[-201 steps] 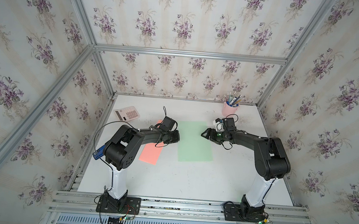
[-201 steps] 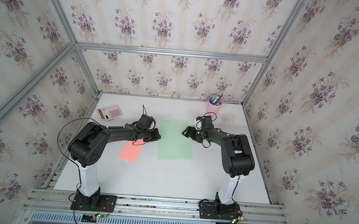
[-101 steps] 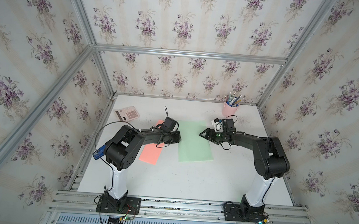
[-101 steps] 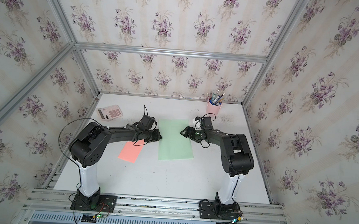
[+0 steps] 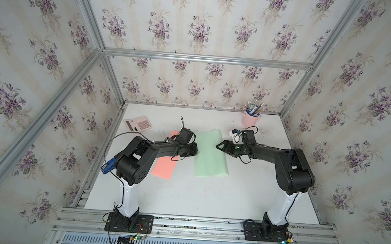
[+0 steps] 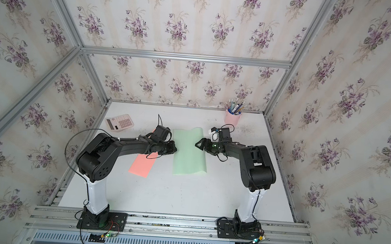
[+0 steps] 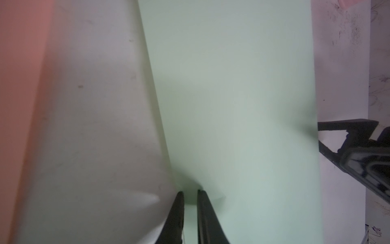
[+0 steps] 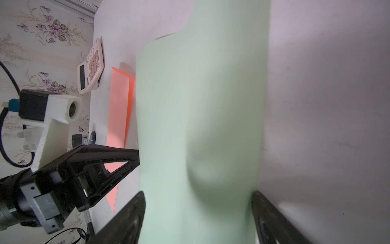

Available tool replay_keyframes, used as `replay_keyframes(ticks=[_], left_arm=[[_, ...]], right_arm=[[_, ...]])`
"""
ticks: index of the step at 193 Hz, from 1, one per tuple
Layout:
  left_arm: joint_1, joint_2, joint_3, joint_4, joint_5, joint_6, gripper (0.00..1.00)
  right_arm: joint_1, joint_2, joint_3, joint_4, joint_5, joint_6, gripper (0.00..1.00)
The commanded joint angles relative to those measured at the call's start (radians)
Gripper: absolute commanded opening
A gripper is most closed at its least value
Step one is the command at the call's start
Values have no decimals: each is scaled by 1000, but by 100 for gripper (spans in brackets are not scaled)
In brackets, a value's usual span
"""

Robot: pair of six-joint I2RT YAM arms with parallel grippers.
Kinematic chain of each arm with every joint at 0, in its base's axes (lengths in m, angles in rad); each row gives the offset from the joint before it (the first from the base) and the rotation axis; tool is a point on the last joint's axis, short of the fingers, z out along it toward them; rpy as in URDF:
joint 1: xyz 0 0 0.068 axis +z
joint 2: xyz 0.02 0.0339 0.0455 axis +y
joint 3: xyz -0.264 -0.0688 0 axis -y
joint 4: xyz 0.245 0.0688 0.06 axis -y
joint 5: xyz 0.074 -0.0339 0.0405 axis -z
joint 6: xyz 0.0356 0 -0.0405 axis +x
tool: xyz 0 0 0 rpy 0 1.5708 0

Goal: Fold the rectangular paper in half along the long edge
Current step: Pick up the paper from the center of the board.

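White tabletop (image 5: 183, 194), scuffed, boxed in by violet-print wallpaper (image 5: 197, 31) and aluminium rails (image 5: 207, 58). Green paper (image 5: 211, 153) lies bowed at centre. Salmon sheet (image 5: 164, 168) at its 9 o'clock, calculator (image 5: 138, 123) at 10, pen cup (image 5: 251, 119) at 1. My left gripper (image 7: 190, 191) is narrow, pinching the paper's edge. My right gripper (image 5: 217, 146) is wide, straddling the opposite edge.

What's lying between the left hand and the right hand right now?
The green paper, bowed upward, spans the stretch between the left hand and the right hand. Both top views show it.
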Motion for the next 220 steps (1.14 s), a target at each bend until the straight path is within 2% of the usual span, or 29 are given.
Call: replay_keyframes(ticks=[1, 220], left_arm=[[-4, 14, -5, -107, -30, 17, 17], [-27, 24, -3, -106, -42, 12, 17]], right_arm=[[2, 20, -20, -140, 38, 30, 80], [82, 59, -1, -61, -16, 95, 79]])
